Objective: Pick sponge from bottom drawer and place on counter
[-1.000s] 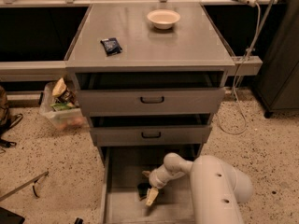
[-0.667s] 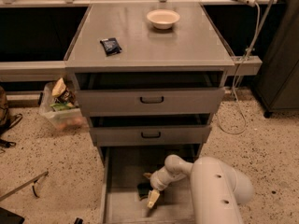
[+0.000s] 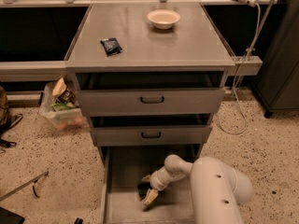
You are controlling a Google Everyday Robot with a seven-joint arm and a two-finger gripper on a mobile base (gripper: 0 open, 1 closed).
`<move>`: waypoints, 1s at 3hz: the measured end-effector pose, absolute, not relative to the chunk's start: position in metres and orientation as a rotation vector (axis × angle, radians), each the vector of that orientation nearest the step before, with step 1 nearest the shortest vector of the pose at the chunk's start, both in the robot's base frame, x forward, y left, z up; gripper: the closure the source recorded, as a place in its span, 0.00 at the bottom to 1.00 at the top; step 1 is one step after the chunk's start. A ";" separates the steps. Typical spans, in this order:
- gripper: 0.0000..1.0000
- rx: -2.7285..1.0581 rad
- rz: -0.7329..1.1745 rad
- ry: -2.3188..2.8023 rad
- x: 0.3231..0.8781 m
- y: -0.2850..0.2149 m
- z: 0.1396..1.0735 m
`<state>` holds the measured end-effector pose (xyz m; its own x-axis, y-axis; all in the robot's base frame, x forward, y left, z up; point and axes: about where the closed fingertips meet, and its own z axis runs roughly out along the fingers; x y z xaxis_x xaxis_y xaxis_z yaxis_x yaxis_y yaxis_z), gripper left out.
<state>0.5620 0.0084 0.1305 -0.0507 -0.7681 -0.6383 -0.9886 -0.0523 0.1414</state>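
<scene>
Tool (image 3: 147, 190) low in bottom drawer (image 3: 124, 169), spread around sponge (image 3: 141, 188).
Fingers (image 3: 150, 198) apart, one each side of dark sponge on drawer floor, just left of white arm (image 3: 219, 190); cannot tell if pressing it. Bottom drawer pulled out under tabletop (image 3: 154, 48) front edge, upper drawers (image 3: 187, 101) slightly ajar. Bowl (image 3: 163, 18) near tabletop back edge, right of centre. Dark packet (image 3: 111, 45) toward left edge.
</scene>
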 end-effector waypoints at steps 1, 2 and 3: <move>0.50 -1.866 0.828 1.864 0.562 0.008 0.131; 0.73 -1.866 0.828 1.864 0.562 0.008 0.130; 0.97 -1.866 0.828 1.864 0.562 0.008 0.130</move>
